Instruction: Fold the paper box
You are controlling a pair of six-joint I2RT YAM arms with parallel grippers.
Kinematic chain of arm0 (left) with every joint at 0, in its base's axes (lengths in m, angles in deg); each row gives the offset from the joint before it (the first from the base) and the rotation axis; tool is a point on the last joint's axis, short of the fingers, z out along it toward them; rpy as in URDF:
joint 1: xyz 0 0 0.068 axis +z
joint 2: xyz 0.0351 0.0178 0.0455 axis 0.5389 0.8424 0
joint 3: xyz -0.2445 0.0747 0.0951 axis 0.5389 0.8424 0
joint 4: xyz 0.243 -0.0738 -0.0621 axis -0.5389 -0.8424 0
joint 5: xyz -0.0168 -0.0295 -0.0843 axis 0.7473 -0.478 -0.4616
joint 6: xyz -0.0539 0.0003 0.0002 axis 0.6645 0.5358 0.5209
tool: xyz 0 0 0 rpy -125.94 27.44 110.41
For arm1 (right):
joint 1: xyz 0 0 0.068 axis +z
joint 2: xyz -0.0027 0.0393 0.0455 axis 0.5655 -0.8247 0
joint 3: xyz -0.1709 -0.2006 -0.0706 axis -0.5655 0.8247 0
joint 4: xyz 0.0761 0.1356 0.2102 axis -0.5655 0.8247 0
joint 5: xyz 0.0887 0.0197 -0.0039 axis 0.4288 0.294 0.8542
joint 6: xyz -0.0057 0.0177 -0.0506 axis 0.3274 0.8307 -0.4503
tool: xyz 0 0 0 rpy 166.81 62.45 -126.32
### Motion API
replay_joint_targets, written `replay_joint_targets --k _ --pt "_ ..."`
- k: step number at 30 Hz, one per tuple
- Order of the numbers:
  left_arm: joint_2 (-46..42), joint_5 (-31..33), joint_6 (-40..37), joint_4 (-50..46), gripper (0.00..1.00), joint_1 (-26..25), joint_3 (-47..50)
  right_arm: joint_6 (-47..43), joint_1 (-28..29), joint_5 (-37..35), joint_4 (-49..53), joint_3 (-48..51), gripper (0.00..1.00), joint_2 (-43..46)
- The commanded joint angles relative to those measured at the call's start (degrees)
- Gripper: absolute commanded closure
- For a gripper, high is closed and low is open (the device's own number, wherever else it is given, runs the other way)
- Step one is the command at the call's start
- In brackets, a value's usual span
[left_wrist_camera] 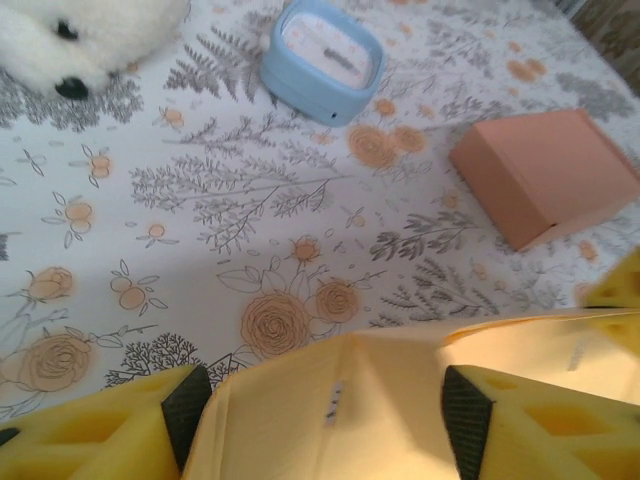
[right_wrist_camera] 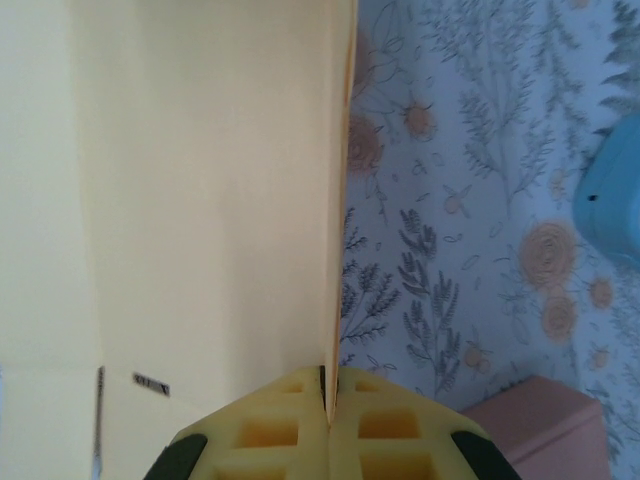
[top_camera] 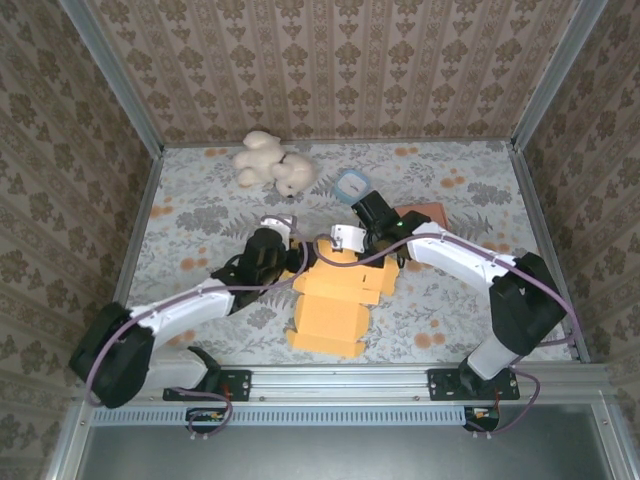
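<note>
**Right gripper pinches a panel, left stands wide**

The box (top_camera: 330, 320) sits near the middle of the table (top_camera: 200, 210), close to the near edge, part-folded between the two arms.

On the right wrist camera, the right gripper (right_wrist_camera: 328, 400) is clamped tight on the thin edge of an upright yellow panel, which runs straight into the seam between its fingers.

Over on the left wrist camera, the left gripper (left_wrist_camera: 325, 405) has its jaws spread wide, with a yellow flap of the box lying across the gap between them. Whether the pads (left_wrist_camera: 187, 402) actually touch that flap is hard to call from this angle.

Beyond the box, a plush toy (top_camera: 272, 165) lies at the far side. A blue tub (top_camera: 352, 184) sits near it to the right, and a pink carton (top_camera: 425, 213) rests just past the right arm.
</note>
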Motion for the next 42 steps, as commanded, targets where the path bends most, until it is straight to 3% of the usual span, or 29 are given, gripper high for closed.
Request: replay_joint_targets --k 1,6,11,27,36,42 --pt "-9.07 1.03 -1.25 -4.19 0.32 0.25 1.65 1.8 -0.01 -0.92 2.26 -1.6 1.0 -3.74" --pt "-22.95 6.85 -0.07 -13.39 0.3 0.57 6.16 2.98 -0.43 -1.35 1.02 -1.72 1.0 -4.99" --pt "-28.41 -2.92 7.17 -8.36 0.32 -0.05 11.97 4.56 -0.39 -1.43 1.05 -2.51 1.0 -5.25" --pt "-7.62 -9.69 14.58 3.48 0.32 -1.6 12.12 5.03 -0.41 -1.38 1.15 -0.23 1.0 -1.57" --pt "-1.02 -5.49 14.89 5.09 0.32 -3.05 12.31 5.48 -0.41 -1.46 1.07 0.67 1.0 -0.3" --pt "0.99 -3.18 13.38 2.85 0.32 -7.14 8.47 6.19 -0.41 -1.53 1.06 0.3 1.0 -0.72"
